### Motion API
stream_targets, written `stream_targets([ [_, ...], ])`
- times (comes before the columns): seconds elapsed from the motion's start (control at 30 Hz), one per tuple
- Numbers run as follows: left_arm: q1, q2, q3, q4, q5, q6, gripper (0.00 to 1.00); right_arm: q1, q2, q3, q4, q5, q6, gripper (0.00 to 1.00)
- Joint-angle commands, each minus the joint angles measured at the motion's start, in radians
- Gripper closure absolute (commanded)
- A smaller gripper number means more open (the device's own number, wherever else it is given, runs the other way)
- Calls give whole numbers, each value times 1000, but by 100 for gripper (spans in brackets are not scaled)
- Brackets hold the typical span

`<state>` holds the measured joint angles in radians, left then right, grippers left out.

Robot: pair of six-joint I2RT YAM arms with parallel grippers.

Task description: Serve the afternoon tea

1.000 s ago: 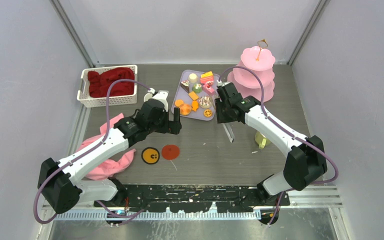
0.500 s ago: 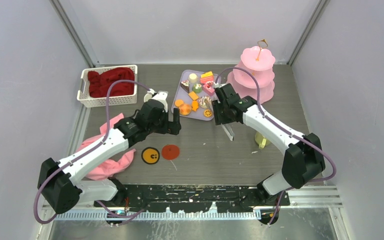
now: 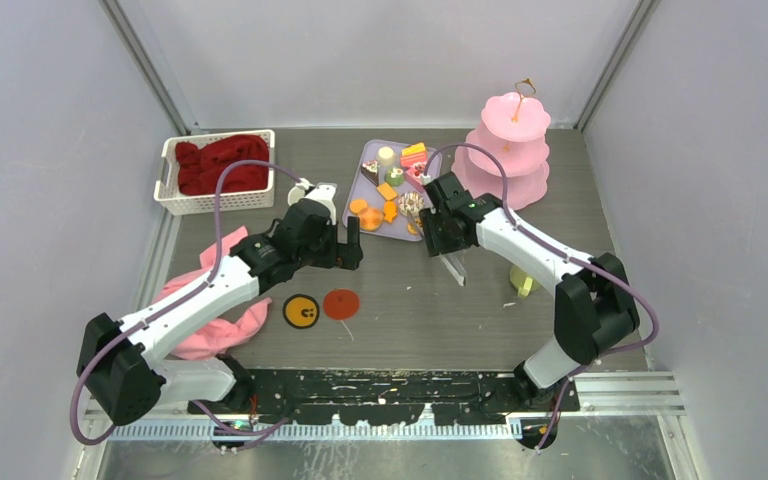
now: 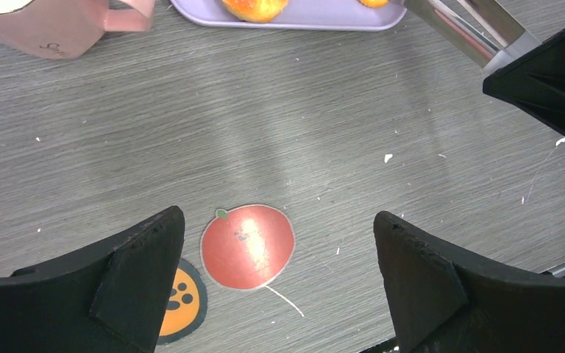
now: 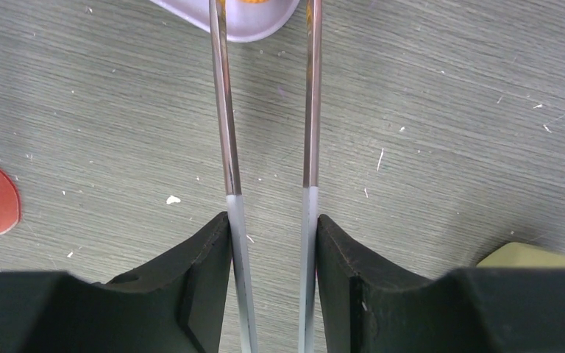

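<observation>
Toy cakes, donuts and fruit pieces (image 3: pixel 390 190) lie on a lilac tray (image 3: pixel 352 222) at the table's middle back. My right gripper (image 3: pixel 438 235) (image 5: pixel 274 220) is partly closed on long metal tweezers (image 5: pixel 224 110), whose two legs stand apart. The legs reach over the tray's near corner (image 5: pixel 257 26), and their tips are out of view. My left gripper (image 3: pixel 350 240) (image 4: pixel 279 220) hangs open and empty over the table, above a red apple coaster (image 4: pixel 248 246). One mug (image 4: pixel 44 26) stands left of the tray. A pale yellow mug (image 3: pixel 523 280) sits by the right arm.
A pink three-tier stand (image 3: pixel 513 145) rises at the back right. At the back left, a white basket (image 3: pixel 170 200) holds a red cloth (image 3: pixel 220 165). A pink cloth (image 3: pixel 215 320) lies under the left arm. An orange paw coaster (image 3: pixel 302 311) lies beside the apple coaster (image 3: pixel 340 303).
My right gripper has moved down with the tweezers, still by the tray's near corner. The left arm has barely moved.
</observation>
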<state>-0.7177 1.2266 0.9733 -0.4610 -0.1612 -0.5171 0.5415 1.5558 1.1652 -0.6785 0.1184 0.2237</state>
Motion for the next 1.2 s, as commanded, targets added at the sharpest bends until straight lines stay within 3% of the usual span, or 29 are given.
stream_targets([
  [0.0,5,-3,1,15,-7,-5,1,6,-4,8,48,-17,-21,52],
  [0.93,7,-4,-14,19,-1,-18,1,52,11,4,-4,36,-41,47],
  [1.17,6,-3,-16,20,1,-21,1,52,1,11,-7,39,-43,57],
])
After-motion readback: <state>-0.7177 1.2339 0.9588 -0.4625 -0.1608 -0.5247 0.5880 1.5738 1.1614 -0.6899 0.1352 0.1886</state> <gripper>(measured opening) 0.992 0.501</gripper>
